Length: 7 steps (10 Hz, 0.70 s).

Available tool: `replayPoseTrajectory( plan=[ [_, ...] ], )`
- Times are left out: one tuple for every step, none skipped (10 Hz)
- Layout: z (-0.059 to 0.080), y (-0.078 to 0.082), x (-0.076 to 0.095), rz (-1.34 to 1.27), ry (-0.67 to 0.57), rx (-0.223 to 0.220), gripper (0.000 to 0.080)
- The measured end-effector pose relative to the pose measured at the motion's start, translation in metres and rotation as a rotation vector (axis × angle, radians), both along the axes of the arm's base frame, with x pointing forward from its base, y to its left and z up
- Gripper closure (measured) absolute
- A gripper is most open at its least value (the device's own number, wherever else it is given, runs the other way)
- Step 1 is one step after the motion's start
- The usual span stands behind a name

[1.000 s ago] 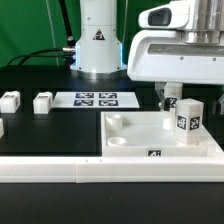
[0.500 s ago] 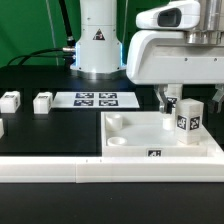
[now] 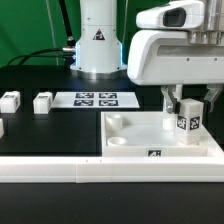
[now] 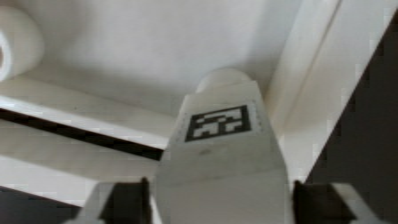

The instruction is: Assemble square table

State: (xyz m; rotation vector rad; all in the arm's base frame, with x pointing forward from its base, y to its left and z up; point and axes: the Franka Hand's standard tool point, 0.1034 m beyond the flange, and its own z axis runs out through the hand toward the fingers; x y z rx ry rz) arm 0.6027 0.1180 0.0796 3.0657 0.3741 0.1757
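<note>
The square table top [image 3: 135, 146] is a white slab with a rim and round corner sockets, lying at the exterior view's right. Two white tagged legs stand upright on its right part, one at the front and one at the back. My gripper [image 3: 188, 102] is lowered over the front leg, one finger on each side of its top, jaws open with a small gap to the leg. In the wrist view the leg [image 4: 222, 130] runs between my fingers [image 4: 128, 205], with the slab [image 4: 143, 60] behind it and a corner socket [image 4: 15, 45] at the edge.
Two more legs [image 3: 10, 100] [image 3: 42, 101] lie on the black table at the exterior view's left, a third [image 3: 1, 128] at the edge. The marker board [image 3: 95, 99] lies behind. The long white border wall [image 3: 60, 172] runs along the front. The robot base [image 3: 98, 45] stands behind.
My gripper has partly closed its jaws around the front upright leg. The leg and slab have not moved.
</note>
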Motion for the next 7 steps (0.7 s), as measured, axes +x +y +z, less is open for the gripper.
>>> replayPoseTrajectory(
  plan=[
    [-0.0001, -0.0002, -0.0001, -0.016, 0.0, 0.002, 0.0508],
    [-0.0002, -0.0002, -0.0001, -0.016, 0.0, 0.002, 0.0508],
    [-0.0002, -0.0001, -0.0001, -0.048, -0.001, 0.006, 0.0508],
    [-0.0002, 0.0, -0.0002, -0.122, -0.004, 0.015, 0.0508],
    [-0.0002, 0.0, -0.0002, -0.194, -0.006, 0.024, 0.0508],
    [-0.0003, -0.0002, -0.0003, -0.259, -0.008, 0.033, 0.0508],
    [-0.0008, 0.0011, -0.0012, -0.377, -0.009, 0.05, 0.0507]
  ],
)
